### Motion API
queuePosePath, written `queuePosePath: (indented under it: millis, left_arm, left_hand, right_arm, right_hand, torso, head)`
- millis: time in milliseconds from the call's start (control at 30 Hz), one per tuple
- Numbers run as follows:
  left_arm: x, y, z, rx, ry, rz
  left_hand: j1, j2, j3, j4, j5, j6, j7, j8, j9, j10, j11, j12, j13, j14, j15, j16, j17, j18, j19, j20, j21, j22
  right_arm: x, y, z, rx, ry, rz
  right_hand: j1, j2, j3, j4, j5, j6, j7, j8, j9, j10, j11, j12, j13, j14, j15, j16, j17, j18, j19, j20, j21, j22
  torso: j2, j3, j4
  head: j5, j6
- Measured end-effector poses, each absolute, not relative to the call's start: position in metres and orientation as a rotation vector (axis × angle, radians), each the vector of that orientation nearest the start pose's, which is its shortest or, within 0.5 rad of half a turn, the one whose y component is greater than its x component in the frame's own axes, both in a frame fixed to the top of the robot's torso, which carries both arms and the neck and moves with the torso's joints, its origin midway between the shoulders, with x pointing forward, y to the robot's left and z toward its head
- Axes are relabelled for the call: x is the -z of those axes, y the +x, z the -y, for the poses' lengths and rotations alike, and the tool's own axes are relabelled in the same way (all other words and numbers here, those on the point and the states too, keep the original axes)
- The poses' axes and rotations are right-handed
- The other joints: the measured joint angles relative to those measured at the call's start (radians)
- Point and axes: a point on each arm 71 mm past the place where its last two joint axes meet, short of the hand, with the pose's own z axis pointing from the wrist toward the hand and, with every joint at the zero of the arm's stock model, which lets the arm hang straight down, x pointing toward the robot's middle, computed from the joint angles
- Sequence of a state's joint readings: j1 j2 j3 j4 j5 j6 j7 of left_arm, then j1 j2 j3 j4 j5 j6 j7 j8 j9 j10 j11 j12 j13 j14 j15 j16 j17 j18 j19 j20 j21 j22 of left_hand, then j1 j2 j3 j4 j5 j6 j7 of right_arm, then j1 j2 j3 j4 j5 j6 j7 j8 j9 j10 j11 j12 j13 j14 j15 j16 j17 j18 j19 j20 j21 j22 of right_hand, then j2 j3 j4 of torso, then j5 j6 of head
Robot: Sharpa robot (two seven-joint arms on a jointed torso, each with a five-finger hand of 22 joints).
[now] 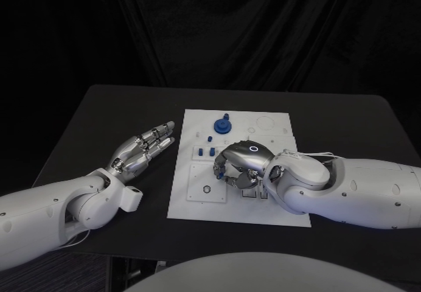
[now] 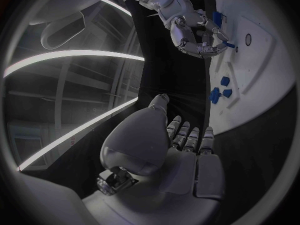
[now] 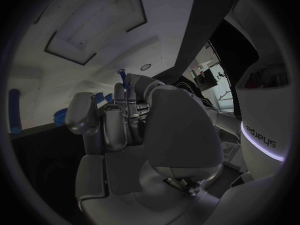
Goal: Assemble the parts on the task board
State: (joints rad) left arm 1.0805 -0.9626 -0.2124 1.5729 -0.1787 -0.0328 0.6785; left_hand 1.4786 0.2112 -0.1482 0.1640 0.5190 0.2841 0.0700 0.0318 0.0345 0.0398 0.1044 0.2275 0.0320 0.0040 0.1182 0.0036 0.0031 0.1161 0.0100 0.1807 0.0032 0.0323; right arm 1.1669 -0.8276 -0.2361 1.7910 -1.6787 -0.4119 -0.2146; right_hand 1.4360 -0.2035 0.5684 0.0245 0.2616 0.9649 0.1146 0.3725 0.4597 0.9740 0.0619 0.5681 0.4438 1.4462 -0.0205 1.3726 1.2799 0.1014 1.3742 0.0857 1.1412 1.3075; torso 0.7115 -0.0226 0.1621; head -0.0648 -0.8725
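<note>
Looks like a robotics lab or test cell. Black table (image 1: 97,115) set before a black curtain (image 1: 263,42) closing off the back. White task board (image 1: 272,121) laid square in the middle of the table, with small blue parts (image 1: 222,126) on it. Long strip lights (image 2: 69,57) and a ceiling panel (image 3: 94,32) overhead, as in a workroom rather than a home.
</note>
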Motion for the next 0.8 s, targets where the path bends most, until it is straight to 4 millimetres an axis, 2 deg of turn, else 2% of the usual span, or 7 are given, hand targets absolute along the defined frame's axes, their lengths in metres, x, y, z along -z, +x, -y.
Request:
queuePosePath:
  millis: [400, 800]
  left_arm:
    - [0.2654, 0.4129, -0.2384, 1.777, -0.916, -1.567]
    - [0.2665, 0.4130, -0.2377, 1.780, -0.917, -1.570]
  left_hand:
    - [0.000, 0.000, 0.004, -0.004, 0.000, 0.004, 0.004, 0.000, 0.000, 0.000, 0.000, 0.000, 0.000, 0.000, 0.000, 0.000, 0.000, 0.000, 0.000, 0.000, 0.000, 0.001]
    - [0.000, 0.000, 0.012, -0.012, 0.000, 0.000, 0.007, 0.000, 0.000, 0.000, 0.000, 0.000, 0.000, 0.000, 0.000, 0.000, 0.000, 0.000, 0.000, 0.007, 0.000, 0.002]
  right_arm:
    - [0.2344, 0.3857, 0.1212, -0.768, -0.432, -1.679]
    - [0.2358, 0.3884, 0.1177, -0.766, -0.437, -1.678]
  right_hand:
    - [0.000, 0.000, -0.003, 0.003, -0.012, 0.000, 0.000, 0.000, 0.002, 0.007, -0.007, -0.003, -0.004, 0.004, -0.004, 0.000, -0.001, 0.000, 0.000, 0.000, 0.005, 0.000]
    - [0.000, 0.000, -0.003, 0.003, -0.016, 0.000, 0.000, 0.000, 0.003, 0.009, -0.009, -0.007, -0.004, 0.004, -0.004, 0.000, -0.001, 0.000, 0.000, 0.000, 0.005, 0.000]
  torso:
    - [0.000, -0.0002, -0.0006]
    - [0.000, -0.0011, 0.0008]
  head:
    - [0.003, 0.000]
    - [-0.001, 0.000]
